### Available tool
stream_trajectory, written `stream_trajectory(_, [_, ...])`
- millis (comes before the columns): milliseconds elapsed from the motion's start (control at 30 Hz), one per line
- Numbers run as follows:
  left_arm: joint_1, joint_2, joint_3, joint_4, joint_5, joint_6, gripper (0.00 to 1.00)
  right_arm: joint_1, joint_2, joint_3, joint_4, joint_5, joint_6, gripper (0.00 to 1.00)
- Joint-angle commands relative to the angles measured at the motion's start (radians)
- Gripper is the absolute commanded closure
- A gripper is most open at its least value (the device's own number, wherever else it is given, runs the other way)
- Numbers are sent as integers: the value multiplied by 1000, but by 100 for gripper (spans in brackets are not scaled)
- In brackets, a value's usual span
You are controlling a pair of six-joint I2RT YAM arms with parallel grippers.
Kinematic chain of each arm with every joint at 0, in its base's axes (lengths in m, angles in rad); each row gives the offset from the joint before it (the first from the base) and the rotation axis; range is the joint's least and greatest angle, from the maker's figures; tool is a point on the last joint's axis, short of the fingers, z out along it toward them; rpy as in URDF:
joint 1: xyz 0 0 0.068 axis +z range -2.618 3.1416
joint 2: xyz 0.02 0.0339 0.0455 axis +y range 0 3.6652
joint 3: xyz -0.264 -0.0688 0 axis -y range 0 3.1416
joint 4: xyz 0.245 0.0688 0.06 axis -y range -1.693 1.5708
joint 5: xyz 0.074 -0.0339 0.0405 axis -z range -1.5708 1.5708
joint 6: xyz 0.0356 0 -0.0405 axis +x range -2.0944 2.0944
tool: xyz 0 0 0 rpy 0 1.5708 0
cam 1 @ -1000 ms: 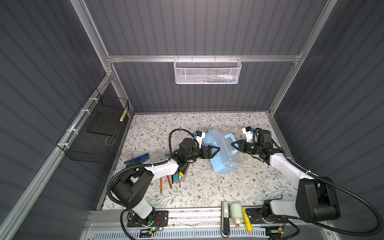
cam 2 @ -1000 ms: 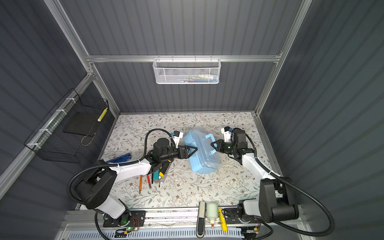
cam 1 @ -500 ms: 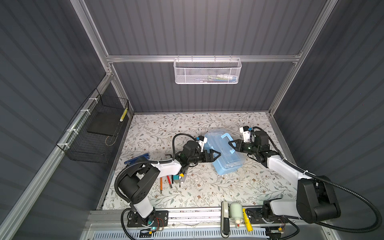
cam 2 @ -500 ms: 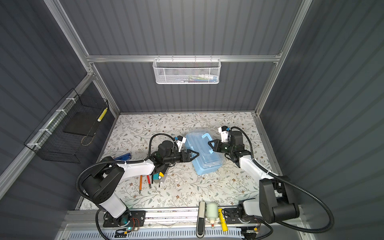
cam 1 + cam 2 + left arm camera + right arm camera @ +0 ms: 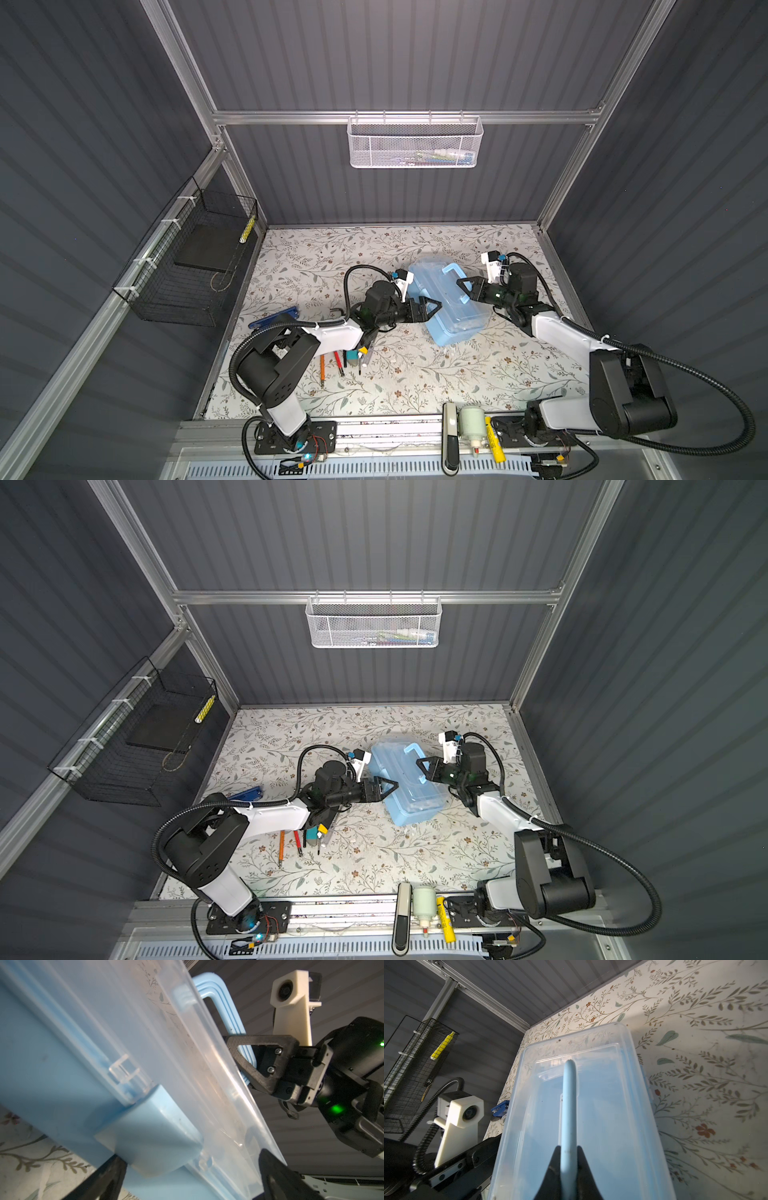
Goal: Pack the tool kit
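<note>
Grey ribbed walls (image 5: 395,62), floral tabletop (image 5: 415,374); right claw (image 5: 568,1153) pinching tool kit (image 5: 451,316) handle (image 5: 453,272), left claw (image 5: 190,1156) spread wide.

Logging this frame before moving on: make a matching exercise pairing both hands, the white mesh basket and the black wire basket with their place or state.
Things: 1 left hand; 2 right hand; 3 white mesh basket; 4 black wire basket.
States: A on the back rail; B shut on the pale blue arched handle of the light-blue plastic case; C open, at the case's edge; D on the side wall's rail.
Pairs: 1-C, 2-B, 3-A, 4-D.
</note>
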Motion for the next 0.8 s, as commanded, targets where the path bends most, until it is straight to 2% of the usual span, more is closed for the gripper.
stream_trajectory(0, [-27,-5,66,364,69,10,1,53,12,-26,-92,-85,-42,100])
stream_trajectory(100, [-25,5,64,419,81,-10,1,49,14,-45,-64,-94,-29,100])
stream_trajectory(300, [-25,-8,64,415,80,-3,1,46,45,-66,-10,-136,16,100])
stream_trajectory(400, [-23,-18,64,409,75,4,1,49,42,-72,-20,-104,-7,100])
stream_trajectory(567, [-18,-3,83,410,101,1,1,105,5,-42,-138,19,-113,100])
stream_trajectory(767, [-7,12,85,497,137,-33,1,107,21,-59,-99,17,-96,100])
